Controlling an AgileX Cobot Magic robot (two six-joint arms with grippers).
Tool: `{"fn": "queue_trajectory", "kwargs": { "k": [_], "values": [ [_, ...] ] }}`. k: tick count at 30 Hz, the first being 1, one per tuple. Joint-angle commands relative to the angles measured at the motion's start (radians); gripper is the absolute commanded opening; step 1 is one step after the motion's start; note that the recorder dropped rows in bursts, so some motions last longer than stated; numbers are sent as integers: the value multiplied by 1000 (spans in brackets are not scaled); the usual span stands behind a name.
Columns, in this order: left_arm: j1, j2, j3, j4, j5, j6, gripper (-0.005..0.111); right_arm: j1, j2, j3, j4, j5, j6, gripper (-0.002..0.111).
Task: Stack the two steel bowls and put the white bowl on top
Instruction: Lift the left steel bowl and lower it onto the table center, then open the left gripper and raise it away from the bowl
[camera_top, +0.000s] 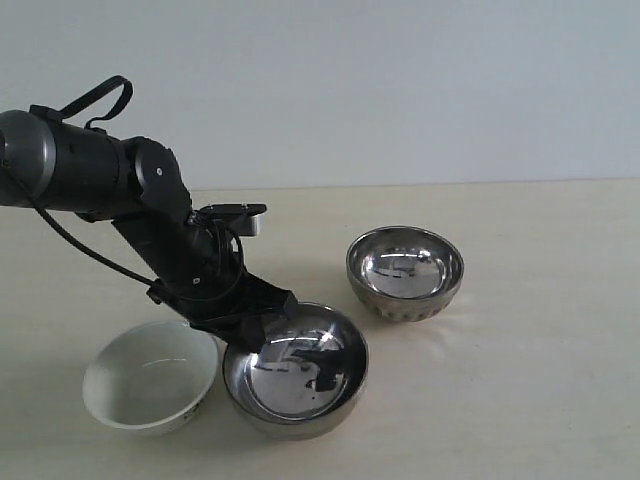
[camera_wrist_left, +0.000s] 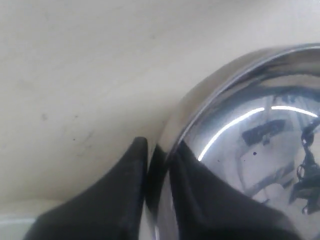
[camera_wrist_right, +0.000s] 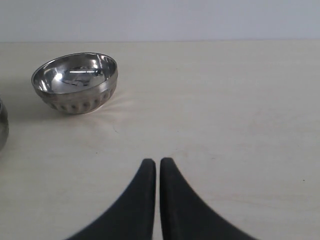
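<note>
The smooth steel bowl sits just beside the white bowl; I judge it light, stiff and slick, best held by the rim. My left gripper pinches that rim, jaws narrow; my right gripper is closed, empty.

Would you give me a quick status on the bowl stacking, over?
Left gripper astride rim of smooth steel bowl, grip unclear. Right gripper shut, empty. Ribbed steel bowl apart, white bowl alongside; nothing stacked, nothing between.
</note>
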Motion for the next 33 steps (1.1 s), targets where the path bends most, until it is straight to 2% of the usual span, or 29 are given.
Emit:
{"fn": "queue_trajectory", "kwargs": {
  "k": [1,4,5,16,33],
  "values": [
    [-3,-4,1,-4,7,-2,41,-8,-5,-1,-7,-6,0,0],
    [-3,-4,1,-3,7,-2,54,-8,-5,-1,-7,-6,0,0],
    [-3,-4,1,2,7,-2,55,-8,-5,-1,-7,-6,0,0],
    [-3,-8,-6,10,8,-2,54,-8,-5,-1,-7,-6,0,0],
    [-3,-113,-45,12,-24,-2,54,-8,-5,-1,-7,-6,0,0]
  ]
}}
